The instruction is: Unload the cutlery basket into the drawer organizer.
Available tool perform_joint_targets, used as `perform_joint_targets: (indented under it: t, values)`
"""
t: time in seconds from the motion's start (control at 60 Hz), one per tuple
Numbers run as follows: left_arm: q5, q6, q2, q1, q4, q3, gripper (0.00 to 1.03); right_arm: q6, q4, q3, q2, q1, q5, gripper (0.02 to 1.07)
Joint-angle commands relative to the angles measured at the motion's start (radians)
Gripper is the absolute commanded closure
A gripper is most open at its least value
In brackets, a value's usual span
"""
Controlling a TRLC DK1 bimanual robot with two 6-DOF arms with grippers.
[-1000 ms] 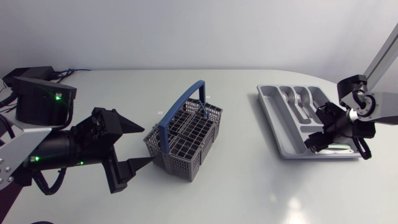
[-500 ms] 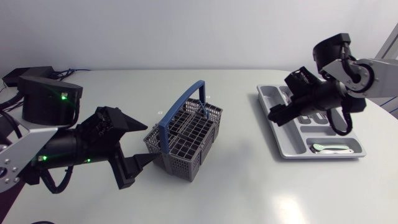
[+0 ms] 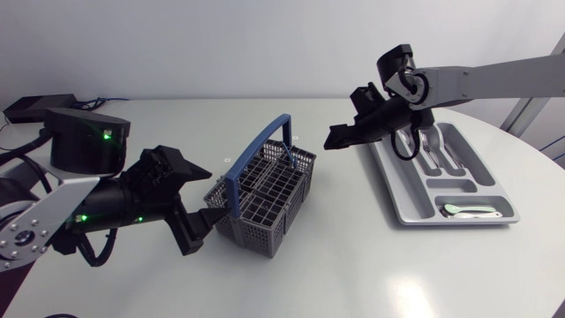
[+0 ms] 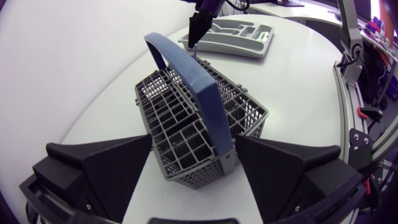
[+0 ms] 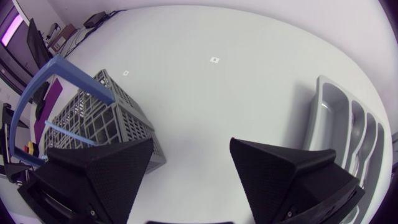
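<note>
Your right gripper [image 3: 339, 140] is hanging wide open and empty between the drawer organizer [image 3: 410, 208] and the cutlery basket [image 3: 269, 190] on the table [image 3: 335, 256], so be lowering it slowly past the blue handle [image 3: 256, 147] while your left gripper [image 3: 210, 198], also open, is sitting around the basket's near corner.

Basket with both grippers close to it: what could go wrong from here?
1. The right gripper, open and empty, hangs near the basket and its tall blue handle. Reaching in, it might catch the handle and tip the basket.
2. The left gripper stands open around the basket's near corner without clamping it, so a knock could slide the basket.
3. Both grippers could collide if they meet over the basket.
</note>
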Motion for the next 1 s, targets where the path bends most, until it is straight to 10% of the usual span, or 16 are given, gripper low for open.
perform_joint_targets:
  t: [0.0, 0.983]
  values:
    - [-0.007, -0.012, 0.028, -0.007, 0.021, -0.012, 0.11, 0.062, -0.002, 0.063, 0.086, 0.027, -0.016, 0.18]
    - [0.049, 0.113, 0.308, 0.243, 0.174, 0.108, 0.11, 0.067, -0.059, -0.177, -0.069, 0.086, -0.147, 0.19]
